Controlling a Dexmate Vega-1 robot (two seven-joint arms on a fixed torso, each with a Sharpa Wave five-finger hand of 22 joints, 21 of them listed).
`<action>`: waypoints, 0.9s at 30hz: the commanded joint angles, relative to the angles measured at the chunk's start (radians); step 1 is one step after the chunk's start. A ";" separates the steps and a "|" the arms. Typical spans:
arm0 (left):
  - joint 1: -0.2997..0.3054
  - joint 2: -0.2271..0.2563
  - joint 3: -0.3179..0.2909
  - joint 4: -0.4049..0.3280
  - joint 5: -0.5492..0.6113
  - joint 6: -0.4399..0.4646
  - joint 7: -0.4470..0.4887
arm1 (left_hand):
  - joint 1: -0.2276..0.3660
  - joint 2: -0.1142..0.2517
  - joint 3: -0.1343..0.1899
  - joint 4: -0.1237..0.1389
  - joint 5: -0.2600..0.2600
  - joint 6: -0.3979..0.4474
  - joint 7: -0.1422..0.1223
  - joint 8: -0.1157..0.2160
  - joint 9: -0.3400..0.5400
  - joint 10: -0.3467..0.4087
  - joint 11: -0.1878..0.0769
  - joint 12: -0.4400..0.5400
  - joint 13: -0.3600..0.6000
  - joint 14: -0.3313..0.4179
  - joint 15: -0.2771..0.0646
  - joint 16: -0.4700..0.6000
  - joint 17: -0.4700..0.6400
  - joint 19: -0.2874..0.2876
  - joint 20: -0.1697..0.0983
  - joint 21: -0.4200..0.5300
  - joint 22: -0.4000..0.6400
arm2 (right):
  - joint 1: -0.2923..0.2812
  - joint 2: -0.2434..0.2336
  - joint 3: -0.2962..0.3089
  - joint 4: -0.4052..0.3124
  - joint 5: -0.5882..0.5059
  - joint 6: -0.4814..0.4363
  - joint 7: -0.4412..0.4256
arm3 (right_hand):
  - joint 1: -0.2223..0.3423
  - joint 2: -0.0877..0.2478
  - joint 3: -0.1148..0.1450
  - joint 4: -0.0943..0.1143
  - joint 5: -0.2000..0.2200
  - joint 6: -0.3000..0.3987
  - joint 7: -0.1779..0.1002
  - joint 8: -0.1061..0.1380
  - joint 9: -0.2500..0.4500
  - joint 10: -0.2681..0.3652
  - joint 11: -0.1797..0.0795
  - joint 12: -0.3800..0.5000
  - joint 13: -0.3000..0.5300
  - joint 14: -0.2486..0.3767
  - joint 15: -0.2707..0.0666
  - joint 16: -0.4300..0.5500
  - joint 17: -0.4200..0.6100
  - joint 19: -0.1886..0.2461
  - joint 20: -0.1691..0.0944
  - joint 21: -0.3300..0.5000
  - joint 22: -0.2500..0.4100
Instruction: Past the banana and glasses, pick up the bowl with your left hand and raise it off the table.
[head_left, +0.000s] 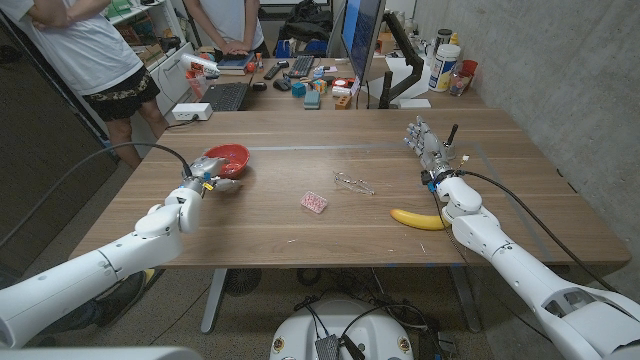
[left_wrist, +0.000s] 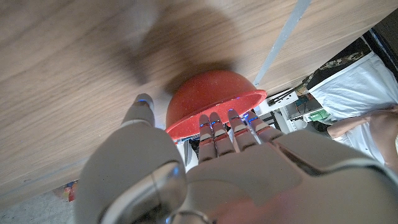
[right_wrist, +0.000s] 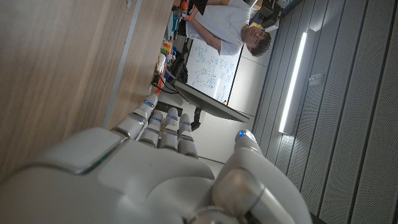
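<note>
The red bowl (head_left: 229, 157) stands on the wooden table (head_left: 300, 235) at the far left. My left hand (head_left: 204, 186) is just on its near side, fingers stretched to the rim. In the left wrist view the fingertips (left_wrist: 231, 122) reach the rim of the bowl (left_wrist: 211, 96), while the thumb stays a little apart from its wall; nothing is gripped. The glasses (head_left: 354, 183) lie mid-table and the banana (head_left: 418, 219) lies nearer, to the right. Beyond the banana my right hand (head_left: 427, 143) stands upright, fingers apart and holding nothing; the same hand (right_wrist: 161, 168) shows in the right wrist view.
A small pink object (head_left: 314, 202) lies between the bowl and the glasses. Past the far edge are a laptop (head_left: 224, 95), a monitor (head_left: 362, 40), bottles and clutter. Two people (head_left: 85, 50) stand at the back left.
</note>
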 joint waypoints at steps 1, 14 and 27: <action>-0.013 -0.007 0.007 0.022 -0.005 0.000 -0.007 | 0.008 -0.002 -0.006 -0.002 0.008 0.012 -0.002 0.006 0.002 0.007 0.002 0.005 0.003 0.012 -0.027 0.004 0.003 0.005 -0.003 0.000 0.003 | 0.001 -0.001 0.001 0.004 -0.001 -0.004 -0.004 | 0.005 -0.008 -0.004 -0.003 0.005 0.004 -0.008 0.004 0.004 0.009 -0.001 -0.002 0.006 0.007 0.003 0.003 0.003 0.006 0.002 0.005 0.003; -0.050 -0.034 0.034 0.070 0.000 -0.025 -0.017 | 0.009 -0.001 -0.007 -0.001 0.009 0.012 -0.002 0.006 0.002 0.008 -0.001 0.005 0.003 0.012 -0.027 0.003 0.004 0.005 -0.003 0.000 0.004 | 0.007 0.000 0.000 0.017 -0.001 -0.009 -0.003 | 0.005 -0.007 -0.005 -0.003 0.005 0.005 -0.007 0.004 0.004 0.009 -0.001 -0.002 0.006 0.007 0.003 0.003 0.003 0.007 0.002 0.005 0.003; -0.101 -0.076 0.070 0.140 0.010 -0.069 -0.023 | 0.010 0.000 -0.009 -0.001 0.010 0.015 -0.003 0.006 0.002 0.012 -0.004 0.005 0.004 0.016 -0.029 0.004 0.004 0.010 -0.004 0.001 0.003 | 0.009 0.001 0.000 0.023 0.000 -0.010 -0.005 | 0.005 -0.007 -0.006 -0.003 0.005 0.004 -0.008 0.004 0.004 0.009 -0.002 -0.002 0.006 0.008 0.003 0.003 0.003 0.007 0.001 0.005 0.003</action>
